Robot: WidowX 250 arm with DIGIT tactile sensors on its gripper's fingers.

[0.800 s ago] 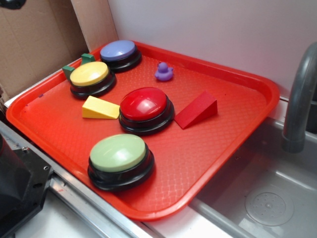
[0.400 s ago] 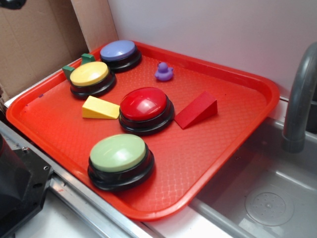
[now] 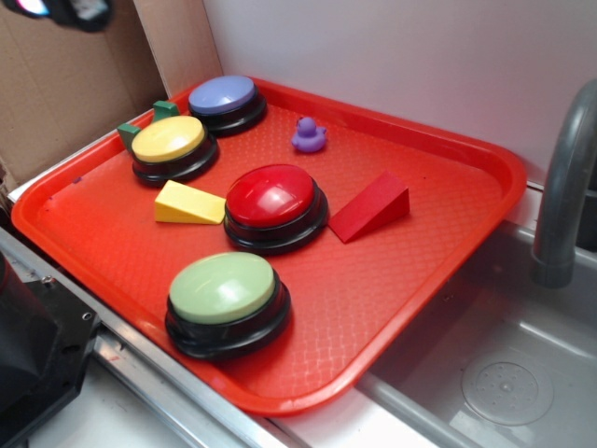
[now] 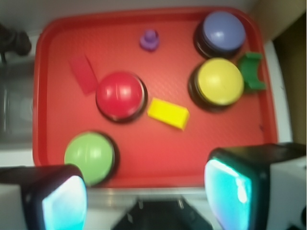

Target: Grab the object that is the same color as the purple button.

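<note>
Pincer (image 4: 144, 191) hung wide open, high above the tray's (image 4: 158, 158) near edge; purple duck (image 4: 149, 40) sat far-side beside the purple button (image 4: 222, 32), needing a centred, narrow descent.

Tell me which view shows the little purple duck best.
The exterior view. There the purple duck is sharp, seen from the side with head and body distinct, standing on the red tray right of the purple button. The wrist view shows it from above, blurred, as a small purple blob.
</note>
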